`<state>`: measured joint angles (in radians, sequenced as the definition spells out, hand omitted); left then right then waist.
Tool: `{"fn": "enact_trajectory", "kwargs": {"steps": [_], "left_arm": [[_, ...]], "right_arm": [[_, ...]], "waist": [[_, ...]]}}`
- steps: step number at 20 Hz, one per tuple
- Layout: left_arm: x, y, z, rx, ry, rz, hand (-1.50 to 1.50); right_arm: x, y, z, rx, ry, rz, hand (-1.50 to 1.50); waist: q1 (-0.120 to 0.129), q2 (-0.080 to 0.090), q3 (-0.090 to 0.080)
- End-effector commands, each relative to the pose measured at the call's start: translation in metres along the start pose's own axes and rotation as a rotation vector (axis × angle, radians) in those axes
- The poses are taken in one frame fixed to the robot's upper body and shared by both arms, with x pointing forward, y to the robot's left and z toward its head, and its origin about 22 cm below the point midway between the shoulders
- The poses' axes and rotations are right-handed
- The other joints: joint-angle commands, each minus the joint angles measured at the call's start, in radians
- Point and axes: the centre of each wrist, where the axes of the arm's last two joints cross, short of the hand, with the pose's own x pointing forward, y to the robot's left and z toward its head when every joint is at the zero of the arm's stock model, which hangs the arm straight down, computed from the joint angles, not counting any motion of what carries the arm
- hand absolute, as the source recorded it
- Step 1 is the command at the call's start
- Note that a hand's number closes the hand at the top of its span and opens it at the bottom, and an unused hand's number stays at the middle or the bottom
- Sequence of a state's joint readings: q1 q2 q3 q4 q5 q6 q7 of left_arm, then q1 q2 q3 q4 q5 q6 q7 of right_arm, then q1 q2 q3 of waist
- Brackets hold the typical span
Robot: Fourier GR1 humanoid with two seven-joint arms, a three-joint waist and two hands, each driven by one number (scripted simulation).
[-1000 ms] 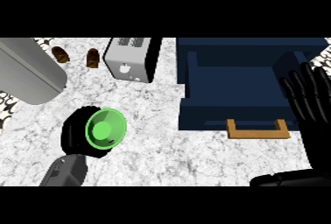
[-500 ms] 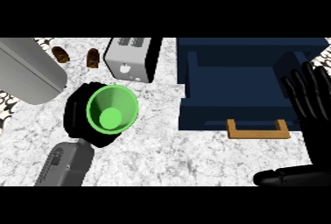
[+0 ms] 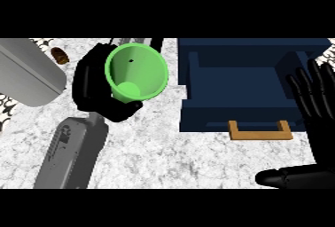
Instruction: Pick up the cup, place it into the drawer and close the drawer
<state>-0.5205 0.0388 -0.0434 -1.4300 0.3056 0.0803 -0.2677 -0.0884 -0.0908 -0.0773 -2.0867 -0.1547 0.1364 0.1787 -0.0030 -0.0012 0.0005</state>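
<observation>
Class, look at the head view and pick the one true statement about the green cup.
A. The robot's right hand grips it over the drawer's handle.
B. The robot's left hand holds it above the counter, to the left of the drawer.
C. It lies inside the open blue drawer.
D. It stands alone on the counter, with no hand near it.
B: the left hand curls round the green cup, left of the open drawer; the right hand stays open by the view's right edge.
</observation>
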Motion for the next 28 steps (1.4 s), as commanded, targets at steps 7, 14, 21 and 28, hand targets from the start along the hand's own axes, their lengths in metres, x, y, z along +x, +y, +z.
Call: {"fn": "enact_trajectory", "kwargs": {"steps": [7, 14, 21, 28], "left_arm": [[0.019, -0.057, -0.066, -0.04, 0.004, -0.095, 1.5], [0.008, -0.073, -0.098, -0.053, 0.053, -0.123, 1.5], [-0.009, -0.111, -0.114, -0.045, 0.111, -0.162, 1.5], [-0.024, -0.125, -0.121, -0.045, 0.136, -0.227, 1.5]], "right_arm": [[0.02, 0.0, 0.006, 0.02, -0.002, -0.008, -1.5], [-0.008, -0.013, 0.01, -0.02, -0.002, 0.019, -1.5], [-0.011, -0.009, 0.002, 0.013, -0.001, -0.002, -1.5], [-0.004, 0.004, -0.003, 0.01, -0.011, 0.007, -1.5]], "waist": [[-0.008, 0.0, 0.0], [-0.011, 0.003, 0.0], [-0.025, 0.006, 0.0], [-0.035, 0.008, 0.0]]}}
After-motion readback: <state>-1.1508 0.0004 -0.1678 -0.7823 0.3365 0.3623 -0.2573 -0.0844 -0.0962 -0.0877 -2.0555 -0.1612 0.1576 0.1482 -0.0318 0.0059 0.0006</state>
